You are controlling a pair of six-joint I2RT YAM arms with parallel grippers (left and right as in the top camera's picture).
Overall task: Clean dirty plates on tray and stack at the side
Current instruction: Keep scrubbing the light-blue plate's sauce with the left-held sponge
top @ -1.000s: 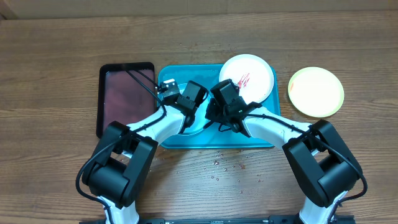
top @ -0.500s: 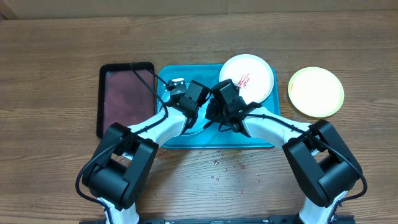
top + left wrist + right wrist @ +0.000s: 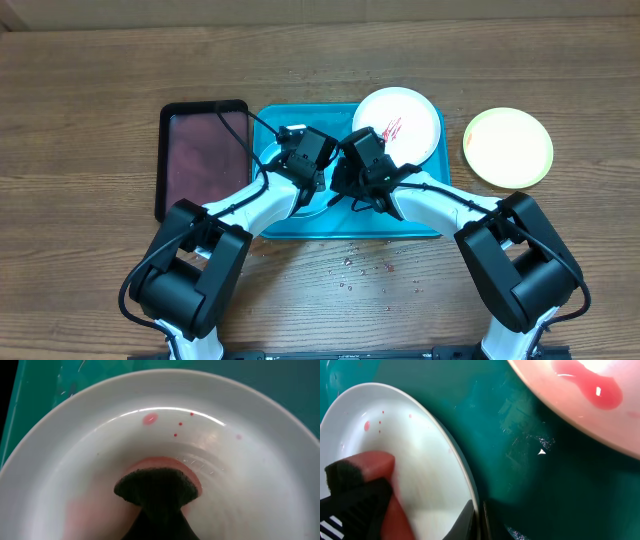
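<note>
The pale mint-blue plate [image 3: 240,485] lies on the turquoise tray [image 3: 420,215], mostly hidden under both grippers in the overhead view. My left gripper [image 3: 305,158] is shut on a pink sponge with a dark top [image 3: 157,485] and presses it on the plate's wet inside, where small red spots [image 3: 150,419] remain. My right gripper [image 3: 476,520] is shut on the plate's rim [image 3: 462,475]. The white plate [image 3: 398,125] with red sauce smears sits at the tray's back right. The yellow-green plate [image 3: 508,148] lies on the table to the right.
A black tray with a dark reddish inside [image 3: 203,160] lies left of the turquoise tray. Water drops and red specks [image 3: 365,265] dot the table in front of the tray. The white plate's sauce [image 3: 590,385] shows close by in the right wrist view.
My left gripper has moved the sponge to the right across the plate. The right gripper has stayed on the rim.
</note>
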